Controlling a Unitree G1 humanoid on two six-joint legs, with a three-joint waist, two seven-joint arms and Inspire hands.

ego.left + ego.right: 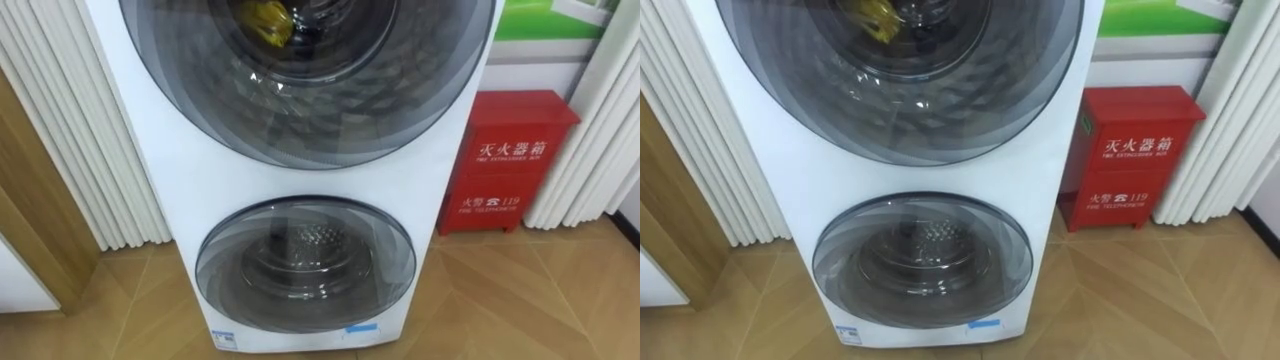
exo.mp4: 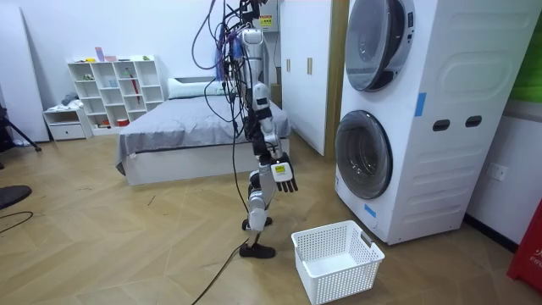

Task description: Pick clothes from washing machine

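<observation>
Nearest in the room view, a white basket (image 2: 347, 275) is seen on the wooden floor (image 1: 520, 290), just beside the robot's feet and between the robot and the washing machine (image 1: 440, 150). The robot is stood upright facing the machine's front, a little apart from it. What is judged to be the right hand (image 2: 284, 178) is hung low in front of the body; its fingers are loosely spread, pointed downward, and nothing is pinched in them.

Further on, the lower door (image 1: 305, 262) is seen closed, and only bare drum metal can be made out behind its glass. Above it is the upper door (image 1: 300, 100), and behind that glass, near the top edge, a yellow cloth (image 1: 265, 20) is lodged inside the drum. That is where the task's thing is found: in the machine, untouched.

The step in hand is judged to be the approach, with nothing picked so far. For the next move, the upper door would have to be swung open and a hand raised to it, so that the cloth can be reached.

The upper door and the cloth are cut off at the top of the eye views. Whether that door is latched, and how much clothing lies inside, cannot be told. Far right, a red box (image 1: 510, 160) is stood against the wall.
</observation>
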